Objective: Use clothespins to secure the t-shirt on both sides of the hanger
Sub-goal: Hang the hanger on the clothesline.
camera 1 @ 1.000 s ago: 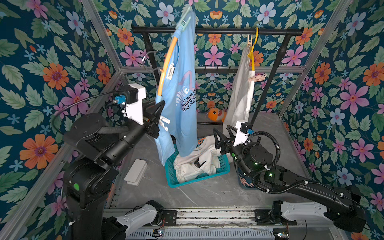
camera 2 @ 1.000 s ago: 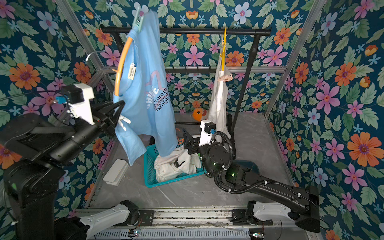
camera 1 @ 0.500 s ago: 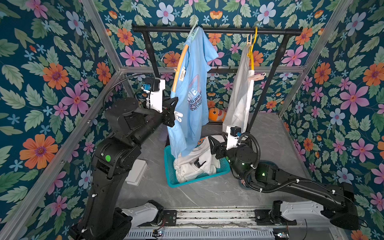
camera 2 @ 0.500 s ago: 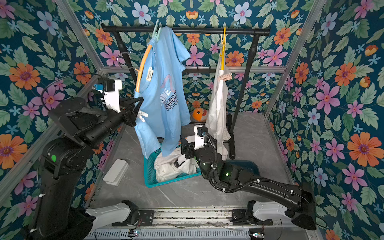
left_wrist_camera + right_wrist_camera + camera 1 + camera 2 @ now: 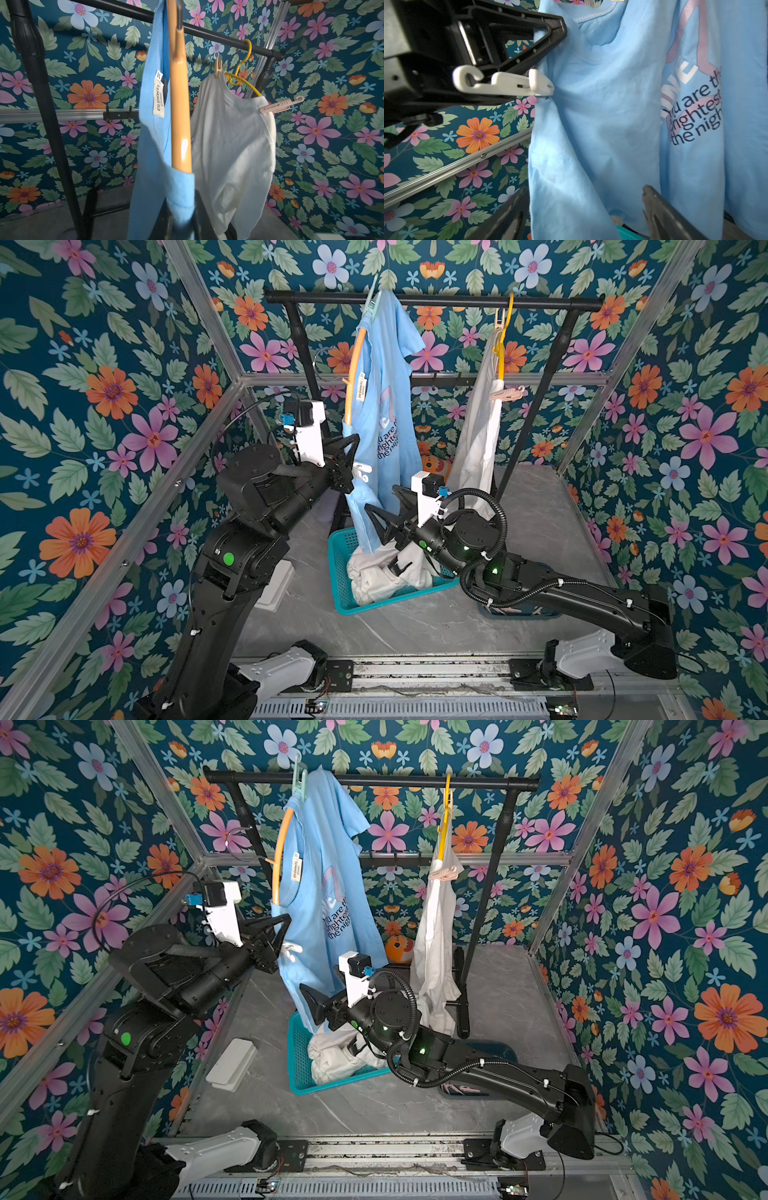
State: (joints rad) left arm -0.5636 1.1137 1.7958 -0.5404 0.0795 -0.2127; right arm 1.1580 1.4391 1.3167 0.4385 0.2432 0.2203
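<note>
One blue t-shirt (image 5: pixel 390 406) clamped in left tool (image 5: pixel 354 441), right tool (image 5: pixel 381 498) spread apart, white clothespin (image 5: pixel 504 84) alongside

One shirt (image 5: pixel 386 406), one hanger and two clothespins (image 5: pixel 507 394) share one clothes rail (image 5: pixel 457 302), with one laundry basket (image 5: pixel 338 572) beneath.

White clothespin (image 5: pixel 508 84) clipped on blue t-shirt (image 5: pixel 602 128)

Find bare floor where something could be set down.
Bare floor lies between the teal basket and the front rail, and at back right between the rack post and the wall frame. Crowded: the centre, where left gripper, with its white clothespin, and right gripper meet the blue T-shirt above the basket.
</note>
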